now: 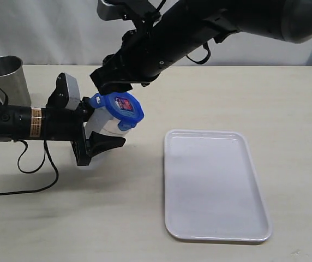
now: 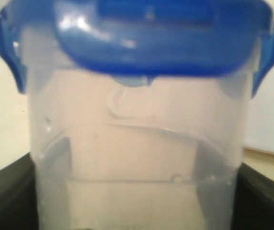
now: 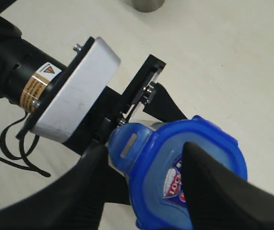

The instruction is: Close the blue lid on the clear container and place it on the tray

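Note:
The clear container [image 1: 104,124] is held tilted just above the table, left of the tray [image 1: 216,185]. My left gripper [image 1: 99,139] holds its body; its dark fingers [image 2: 7,201] press both sides of the container [image 2: 137,158]. The blue lid [image 1: 120,106] sits on the container's rim, its sticker facing up. In the left wrist view the lid [image 2: 142,43] has flaps lying down over the rim. My right gripper [image 1: 112,82] hovers at the lid from above. Its jaws are open [image 3: 145,147], one finger beside a flap and one over the lid [image 3: 161,163].
A steel cup [image 1: 6,76] stands at the back left behind the left arm. A black cable [image 1: 36,164] loops on the table below that arm. The white tray lies flat at the right, with nothing on it.

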Controlling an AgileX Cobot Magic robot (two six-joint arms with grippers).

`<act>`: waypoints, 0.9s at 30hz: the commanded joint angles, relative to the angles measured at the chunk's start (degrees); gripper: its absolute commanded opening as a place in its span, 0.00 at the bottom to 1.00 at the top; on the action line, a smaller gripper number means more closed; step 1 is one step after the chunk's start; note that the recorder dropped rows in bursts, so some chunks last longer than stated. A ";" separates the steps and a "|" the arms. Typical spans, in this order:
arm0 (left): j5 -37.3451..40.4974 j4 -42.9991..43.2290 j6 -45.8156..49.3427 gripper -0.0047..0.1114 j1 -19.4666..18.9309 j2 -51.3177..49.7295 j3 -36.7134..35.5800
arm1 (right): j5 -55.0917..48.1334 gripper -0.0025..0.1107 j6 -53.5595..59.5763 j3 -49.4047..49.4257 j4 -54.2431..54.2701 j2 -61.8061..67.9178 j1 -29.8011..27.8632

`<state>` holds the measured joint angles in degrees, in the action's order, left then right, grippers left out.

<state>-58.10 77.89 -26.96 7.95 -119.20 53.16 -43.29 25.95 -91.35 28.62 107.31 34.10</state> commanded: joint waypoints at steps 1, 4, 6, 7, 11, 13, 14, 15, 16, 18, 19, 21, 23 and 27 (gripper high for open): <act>1.21 0.26 0.34 0.04 0.14 0.23 0.34 | 2.30 0.42 -6.19 0.07 -8.59 1.53 2.55; 1.21 -0.07 0.34 0.04 0.14 0.23 0.34 | 3.99 0.42 -8.39 0.07 -11.91 1.90 4.20; 1.21 -0.33 0.34 0.04 0.14 0.23 0.34 | 4.42 0.42 -9.10 0.07 -12.63 1.90 4.67; 1.21 -0.55 0.34 0.04 0.14 0.23 0.34 | 4.32 0.42 -9.54 -0.29 -12.75 1.90 4.67; 0.47 -0.62 0.61 0.04 0.14 0.23 0.34 | 3.79 0.42 -14.38 -1.96 -16.80 3.13 4.67; 0.31 -0.62 0.76 0.04 0.14 0.23 0.34 | 3.07 0.42 -15.50 -3.05 -17.29 3.90 4.67; 0.31 -0.62 0.76 0.04 0.14 0.23 0.34 | 2.41 0.42 -15.50 -3.45 -17.29 4.36 4.67; 0.31 -0.62 0.76 0.04 0.14 0.23 0.34 | 1.56 0.42 -15.50 -4.00 -17.33 4.82 4.67; 0.31 -0.62 0.76 0.04 0.14 0.23 0.34 | 0.49 0.42 -15.50 -4.61 -17.33 5.16 4.67; 0.31 -0.94 1.20 0.04 0.14 0.23 0.34 | -0.88 0.42 -15.50 -5.56 -17.33 5.98 4.67; 0.20 -1.05 1.21 0.04 0.14 0.23 0.34 | -1.31 0.42 -15.50 -5.84 -17.33 6.42 4.67; -0.07 -1.05 1.33 0.04 0.14 0.23 0.34 | -1.40 0.42 -15.50 -5.93 -17.33 6.81 4.67; -0.07 -1.05 1.44 0.04 0.14 0.23 0.34 | -2.06 0.39 -15.50 -5.93 -17.33 7.23 4.67; -0.87 -2.07 1.44 0.04 0.14 0.23 0.34 | -4.03 0.27 -13.95 -5.93 -17.33 8.26 4.70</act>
<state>-56.53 77.30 -25.91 7.95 -119.20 53.16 -44.22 10.63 -97.36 11.99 114.23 38.78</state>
